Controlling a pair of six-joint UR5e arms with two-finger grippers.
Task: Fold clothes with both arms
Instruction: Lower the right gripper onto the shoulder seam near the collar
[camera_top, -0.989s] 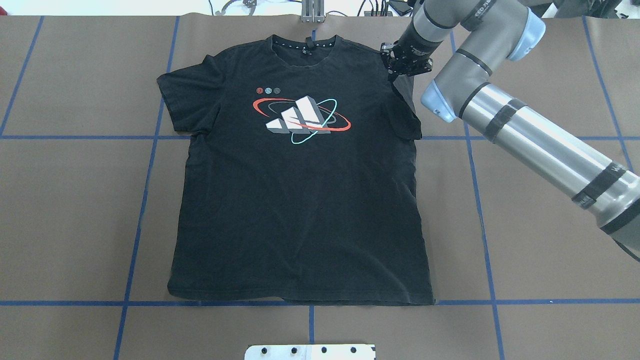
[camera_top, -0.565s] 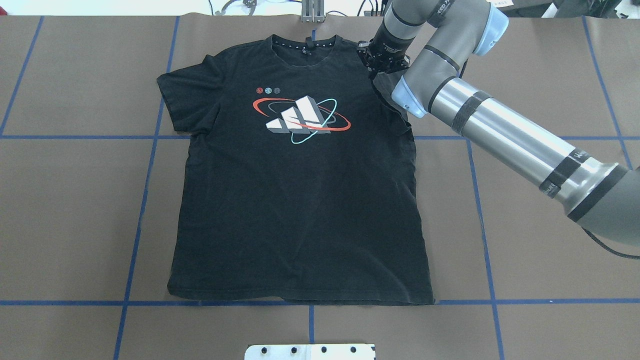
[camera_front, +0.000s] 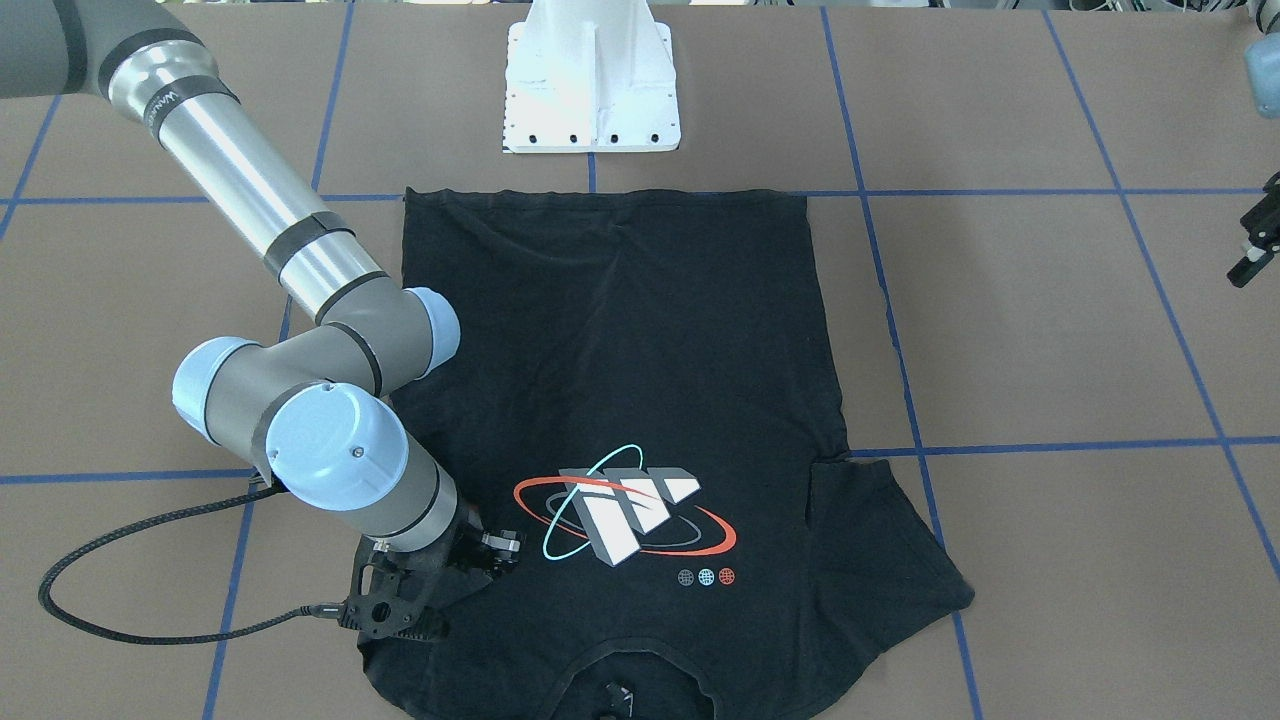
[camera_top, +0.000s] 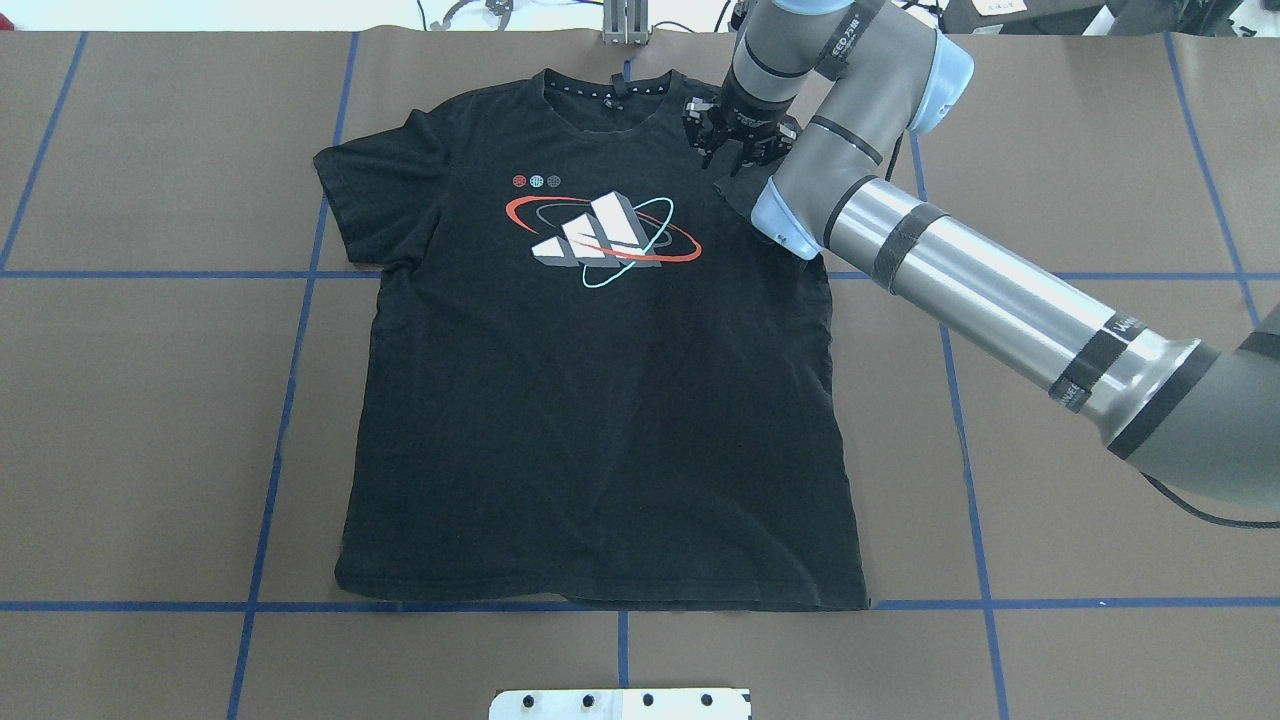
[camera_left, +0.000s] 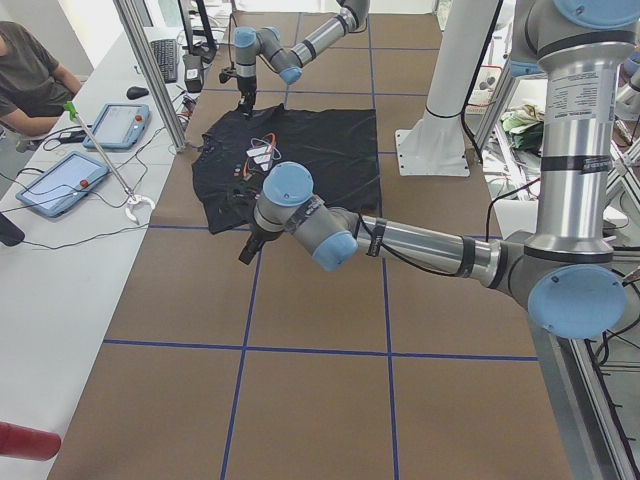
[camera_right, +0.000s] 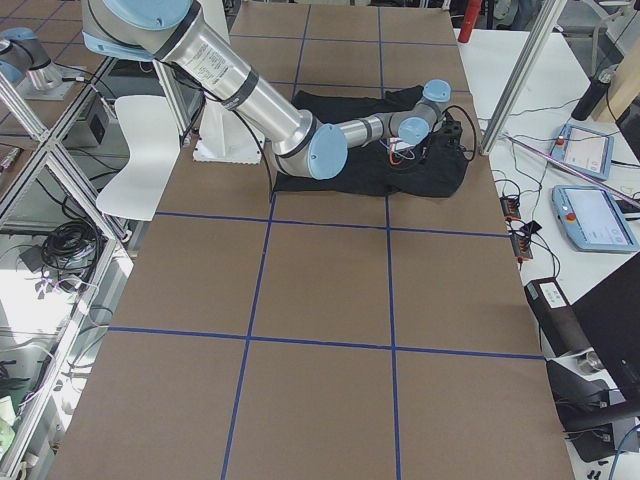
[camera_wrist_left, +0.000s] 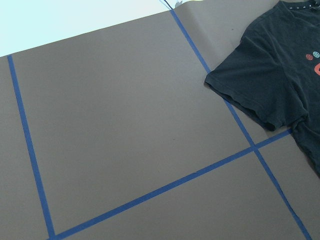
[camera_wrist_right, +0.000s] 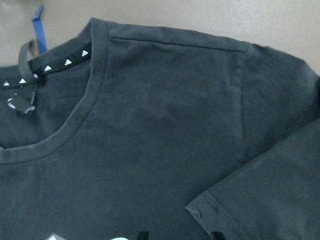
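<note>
**A:** Where does the black short-sleeved cotton T-shirt (camera_top: 600, 420) lie?

**B:** It lies flat and face up on the brown paper-covered table (camera_top: 150, 400) with the blue tape grid. The collar points away from the robot and the hem toward the white pedestal base (camera_front: 590, 80). The red, cyan and white-grey orbit graphic (camera_top: 600, 235) shows on the chest.

**A:** And the black two-finger right gripper (camera_top: 737, 152)?

**B:** It sits over the shoulder, just beside the collar, with its fingers opening to let go of the sleeve (camera_wrist_right: 280, 190) of that side. That sleeve is folded in over the chest, and in the wrist view its hem corner rests on the shirt body. The other sleeve (camera_wrist_left: 250, 85) is spread flat on the table.

**A:** What of the black two-finger left gripper (camera_left: 248, 248)?

**B:** It hangs above the table on the spread sleeve's side, well apart from the cloth. Whether its fingers stand apart or together cannot be told. Its wrist view takes in the table, the tape and that sleeve.
</note>
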